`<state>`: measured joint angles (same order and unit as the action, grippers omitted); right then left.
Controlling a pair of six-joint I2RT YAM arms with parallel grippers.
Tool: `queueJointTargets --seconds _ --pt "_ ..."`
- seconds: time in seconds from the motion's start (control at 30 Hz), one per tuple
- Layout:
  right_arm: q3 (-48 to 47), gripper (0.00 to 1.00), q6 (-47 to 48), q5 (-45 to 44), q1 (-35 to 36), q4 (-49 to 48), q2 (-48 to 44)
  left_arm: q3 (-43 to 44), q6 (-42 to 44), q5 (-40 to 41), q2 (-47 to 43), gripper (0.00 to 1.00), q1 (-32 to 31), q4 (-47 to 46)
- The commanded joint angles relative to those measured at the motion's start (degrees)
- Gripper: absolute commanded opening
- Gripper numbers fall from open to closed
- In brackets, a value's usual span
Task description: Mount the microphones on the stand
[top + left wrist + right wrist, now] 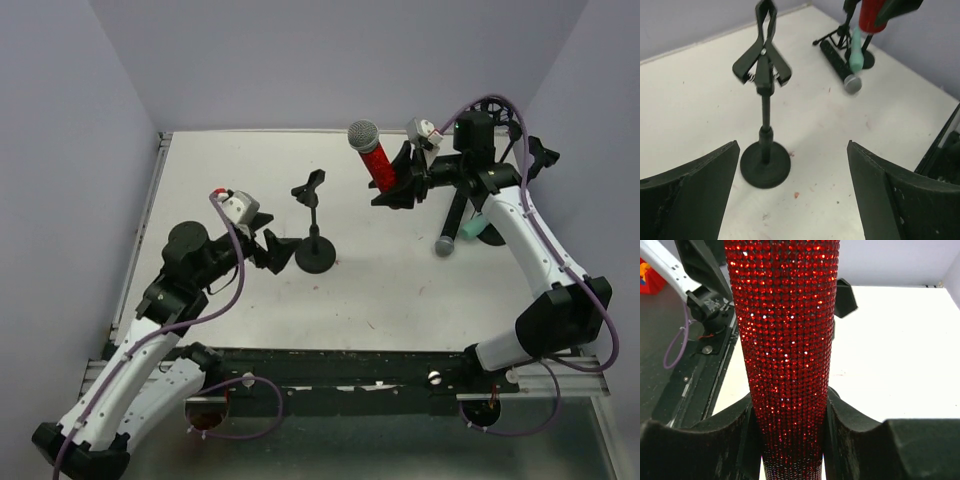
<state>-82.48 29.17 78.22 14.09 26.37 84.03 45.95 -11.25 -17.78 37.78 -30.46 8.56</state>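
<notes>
The black stand, with a round base and a spring clip on top, is upright at the table's middle; it also shows in the left wrist view. My left gripper is open and empty just left of the base. My right gripper is shut on the red microphone and holds it in the air, grey head up, to the right of the clip; its sparkly body fills the right wrist view between the jaws. The black microphone and the mint-green one lie on the table under the right arm.
In the left wrist view a small tripod and another round base stand by the lying microphones. Grey walls close the back and sides. A black rail runs along the near edge.
</notes>
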Motion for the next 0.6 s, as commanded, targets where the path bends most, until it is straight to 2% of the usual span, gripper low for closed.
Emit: queueJointTargets --seconds 0.0,0.13,0.23,0.37,0.57 --pt "-0.6 0.07 -3.2 0.0 0.5 -7.6 3.1 -4.1 7.5 -10.2 2.6 0.96 6.9 -2.4" --pt "3.1 0.07 -4.1 0.4 0.6 -10.2 2.1 -10.3 11.0 -16.6 2.1 0.98 8.3 -17.8" --pt "4.5 0.07 -5.6 1.1 0.6 -12.5 2.1 -11.4 12.6 -16.7 4.6 0.98 8.5 -22.6" --pt "5.5 0.07 -7.9 2.6 0.7 -14.3 2.9 -11.0 9.5 -18.2 8.9 0.98 8.6 -30.6" --pt "6.9 0.07 -9.0 2.6 0.8 -15.7 2.2 -13.1 8.1 -12.5 12.0 0.98 8.4 -42.5"
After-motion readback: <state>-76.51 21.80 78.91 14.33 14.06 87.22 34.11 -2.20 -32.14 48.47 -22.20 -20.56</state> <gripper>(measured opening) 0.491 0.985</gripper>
